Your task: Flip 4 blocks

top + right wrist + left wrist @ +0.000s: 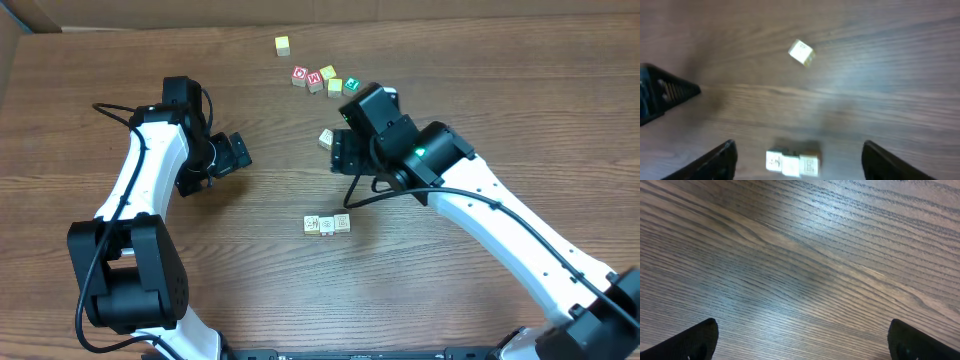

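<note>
Flipping seems nearly through: right end effector (799, 145), fingers apart and empty, hangs over the bench (470, 60), three cream blocks (327, 224) rowed near, fourth block (326, 138) tilted just farther off, probably needing a fresh square grasp; left end effector (802, 324) also spread.

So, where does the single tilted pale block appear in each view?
Overhead: tilted block at centre, above the row of three blocks.
Left wrist: not in it.
Right wrist: the block, upper middle.
Shared landmark: the row of three, at the bottom edge of the right wrist view.
</note>
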Controlling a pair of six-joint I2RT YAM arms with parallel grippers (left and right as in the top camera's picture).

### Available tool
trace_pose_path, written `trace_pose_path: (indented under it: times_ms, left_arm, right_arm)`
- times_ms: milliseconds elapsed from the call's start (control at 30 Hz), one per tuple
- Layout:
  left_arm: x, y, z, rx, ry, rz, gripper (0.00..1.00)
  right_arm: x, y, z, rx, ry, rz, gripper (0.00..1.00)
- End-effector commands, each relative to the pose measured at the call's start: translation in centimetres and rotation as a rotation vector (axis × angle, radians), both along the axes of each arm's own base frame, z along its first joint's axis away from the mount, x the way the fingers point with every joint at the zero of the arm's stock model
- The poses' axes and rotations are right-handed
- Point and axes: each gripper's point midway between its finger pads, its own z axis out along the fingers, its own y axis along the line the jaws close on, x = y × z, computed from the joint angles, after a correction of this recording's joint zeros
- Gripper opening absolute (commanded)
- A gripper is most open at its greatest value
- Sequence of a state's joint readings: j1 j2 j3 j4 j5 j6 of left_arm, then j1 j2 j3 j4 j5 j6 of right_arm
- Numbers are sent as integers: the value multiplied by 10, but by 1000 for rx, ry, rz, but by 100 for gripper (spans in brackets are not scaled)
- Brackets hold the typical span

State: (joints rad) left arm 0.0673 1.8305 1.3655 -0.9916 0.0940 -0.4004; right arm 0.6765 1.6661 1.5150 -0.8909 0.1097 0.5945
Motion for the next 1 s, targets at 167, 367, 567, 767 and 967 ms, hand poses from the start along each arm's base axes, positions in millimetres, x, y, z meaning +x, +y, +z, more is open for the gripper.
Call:
trace_pose_path:
  times_ms: [167, 367, 567, 767, 967]
  left_arm:
    - [5, -1, 12, 1, -38, -14, 100]
    - [5, -1, 12, 1, -38, -14, 100]
    - [5, -1, 12, 1, -38, -14, 100]
    - [5, -1, 12, 1, -38, -14, 100]
    - [5, -1, 12, 1, -38, -14, 100]
  right_arm:
    - [42, 36, -53, 12, -45, 41, 85]
    - [68, 50, -118, 18, -15, -56, 85]
    - [92, 53, -157, 24, -56, -150, 72]
    - [105, 46, -153, -3, -127, -198, 62]
    - [107, 44, -154, -7, -133, -211, 57]
